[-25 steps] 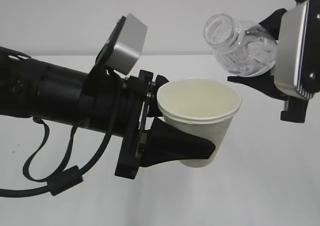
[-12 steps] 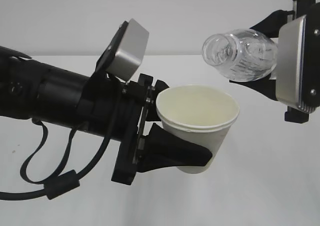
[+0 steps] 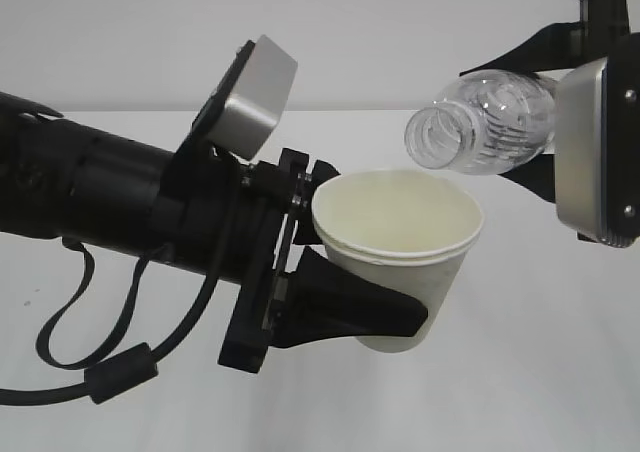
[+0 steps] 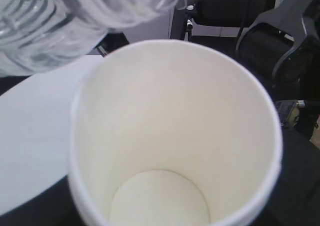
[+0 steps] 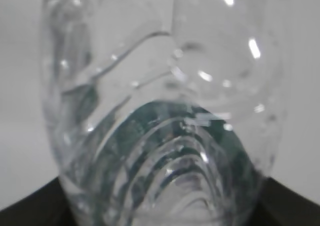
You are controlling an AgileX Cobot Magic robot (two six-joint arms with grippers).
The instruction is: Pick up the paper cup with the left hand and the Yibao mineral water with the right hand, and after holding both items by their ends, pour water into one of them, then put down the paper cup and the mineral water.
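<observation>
From the exterior view, the left hand (image 3: 385,307) is clenched around the paper cup (image 3: 397,242), held upright above the white worktop (image 3: 520,372). The right hand (image 3: 540,122) grasps the Yibao mineral water (image 3: 485,122), tipped with its open mouth just over the cup's rim. The left wrist view alone looks into the cup — its inside appears dry. The right wrist view shows only the bottle's ribbed body — blurred.

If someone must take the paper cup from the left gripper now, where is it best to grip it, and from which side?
Probably the upper wall of the cup just under its rim, coming from the right in the exterior view. The left gripper wraps the lower wall from the left, and the bottle hangs over the mouth, so the top is blocked.
</observation>
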